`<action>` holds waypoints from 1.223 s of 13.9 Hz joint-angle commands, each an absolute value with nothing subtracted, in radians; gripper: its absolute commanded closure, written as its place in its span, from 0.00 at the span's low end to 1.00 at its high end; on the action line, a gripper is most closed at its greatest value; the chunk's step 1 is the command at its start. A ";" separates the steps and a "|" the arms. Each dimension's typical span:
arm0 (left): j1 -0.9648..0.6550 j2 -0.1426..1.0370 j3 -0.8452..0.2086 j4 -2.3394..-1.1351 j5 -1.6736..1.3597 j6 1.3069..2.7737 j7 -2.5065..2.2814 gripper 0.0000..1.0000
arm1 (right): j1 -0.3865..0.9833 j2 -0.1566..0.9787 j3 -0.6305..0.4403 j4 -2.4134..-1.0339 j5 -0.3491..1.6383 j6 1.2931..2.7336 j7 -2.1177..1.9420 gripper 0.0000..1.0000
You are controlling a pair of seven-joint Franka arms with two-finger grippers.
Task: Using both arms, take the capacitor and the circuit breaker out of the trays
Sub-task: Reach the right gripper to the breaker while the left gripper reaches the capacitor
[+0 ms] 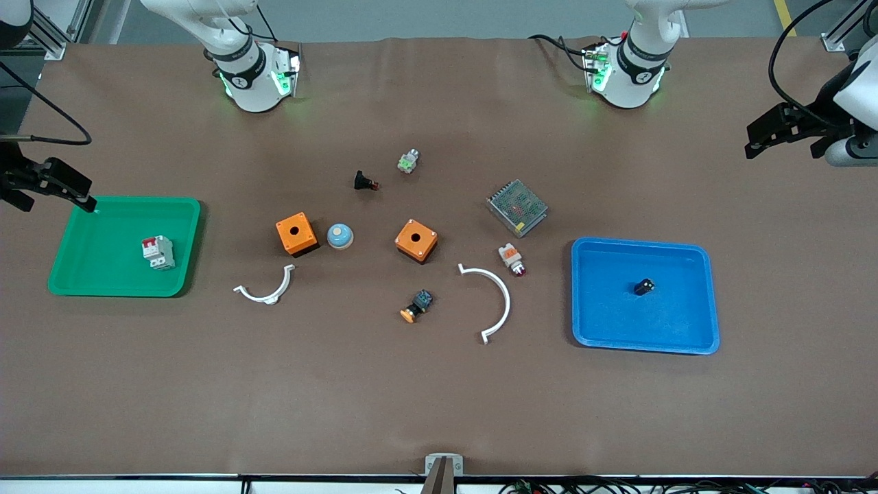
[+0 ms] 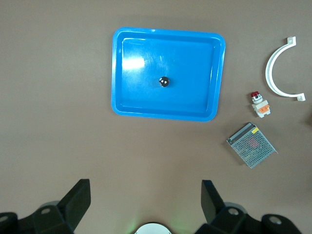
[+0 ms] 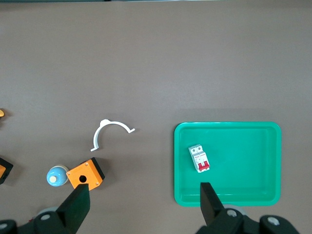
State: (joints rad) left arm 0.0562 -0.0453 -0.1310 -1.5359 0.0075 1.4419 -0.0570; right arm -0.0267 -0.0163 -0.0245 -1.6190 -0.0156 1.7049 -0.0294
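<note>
The capacitor (image 1: pixel 643 287), a tiny black cylinder, lies in the middle of the blue tray (image 1: pixel 617 322) toward the left arm's end of the table. It also shows in the left wrist view (image 2: pixel 165 82), in the same tray (image 2: pixel 141 97). The breaker (image 1: pixel 158 252), white-grey with red levers, lies in the green tray (image 1: pixel 103 274) toward the right arm's end; the right wrist view shows the breaker (image 3: pixel 199 158) and the tray (image 3: pixel 243 170). My left gripper (image 1: pixel 785 147) (image 2: pixel 146 200) is open and empty, up over bare table beside the blue tray. My right gripper (image 1: pixel 55 199) (image 3: pixel 146 202) is open and empty over the green tray's edge.
Between the trays lie two orange boxes (image 1: pixel 296 233) (image 1: pixel 416 240), a blue dome (image 1: pixel 339 236), two white curved clips (image 1: pixel 266 291) (image 1: pixel 495 298), a mesh-covered metal box (image 1: pixel 516 207), a white-orange lamp (image 1: pixel 512 259), a black-blue switch (image 1: pixel 417 306) and a black button (image 1: pixel 365 182).
</note>
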 commanded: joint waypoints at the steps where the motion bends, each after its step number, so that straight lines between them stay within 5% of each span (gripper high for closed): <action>1: 0.067 -0.037 -0.138 -1.509 0.009 1.419 -0.046 0.00 | -0.018 -0.041 -0.037 -1.641 0.002 1.704 -0.032 0.00; 7: 0.067 0.076 -0.140 -1.508 0.075 1.442 -0.038 0.00 | -0.037 0.033 -0.040 -1.635 0.002 1.701 -0.031 0.00; 14: 0.067 0.173 -0.140 -1.969 0.074 2.105 -0.090 0.00 | -0.101 0.342 -0.040 -1.631 -0.012 1.769 -0.087 0.00; 17: 0.063 0.296 -0.141 -1.980 0.074 2.210 -0.133 0.01 | -0.216 0.437 -0.040 -1.650 -0.011 1.819 -0.308 0.00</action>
